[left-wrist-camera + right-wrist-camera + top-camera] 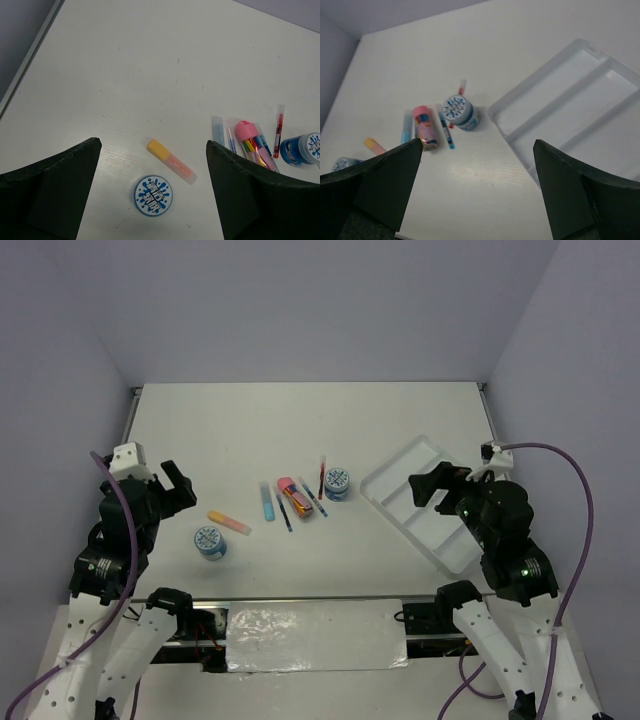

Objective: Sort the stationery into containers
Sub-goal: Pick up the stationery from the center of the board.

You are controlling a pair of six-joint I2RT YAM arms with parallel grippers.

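White table [300,430], left end effector [181,486] raised, right end effector [432,490] over tray [418,454], both spread wide

A robotics lab test cell is showing here. Plain pale-violet panels [300,310] are closing off the back and both sides of a white table [300,430] across the upper half of the overhead view. The left arm [120,530] and right arm [505,530] are standing bolted along the bottom edge, with purple cables [585,500] looping off them. A taped plastic sheet [315,637] is covering the rail between their bases. A white tray [400,495] and some stationery [295,497] are lying mid-frame.
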